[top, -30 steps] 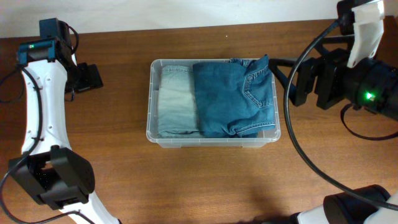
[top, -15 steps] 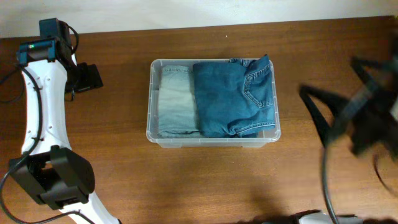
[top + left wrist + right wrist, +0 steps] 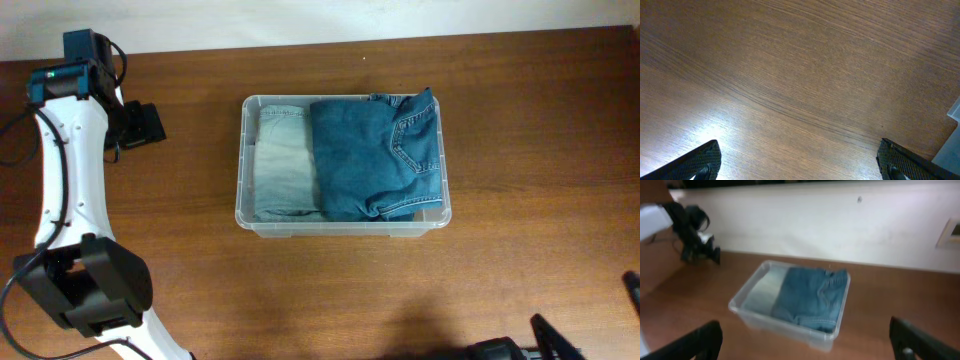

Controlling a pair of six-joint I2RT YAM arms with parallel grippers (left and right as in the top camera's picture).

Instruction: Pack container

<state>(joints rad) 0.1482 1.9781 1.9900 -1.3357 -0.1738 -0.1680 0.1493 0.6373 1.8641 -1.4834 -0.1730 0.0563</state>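
Neatly folded denim [image 3: 370,160] inside clear container [image 3: 340,226]

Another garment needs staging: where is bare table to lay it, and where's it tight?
Widest bare patch of brown wooden table: right of the clear plastic bin. Another open band runs along its robot-side wall. Left of it, the white left arm crowds the strip. Folded dark blue jeans and pale jeans fill the bin.

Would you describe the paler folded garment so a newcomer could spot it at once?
Find the clear container mid-table. Of two folded garments inside, it is the pale one at the left end seen from overhead, beside the darker blue jeans.
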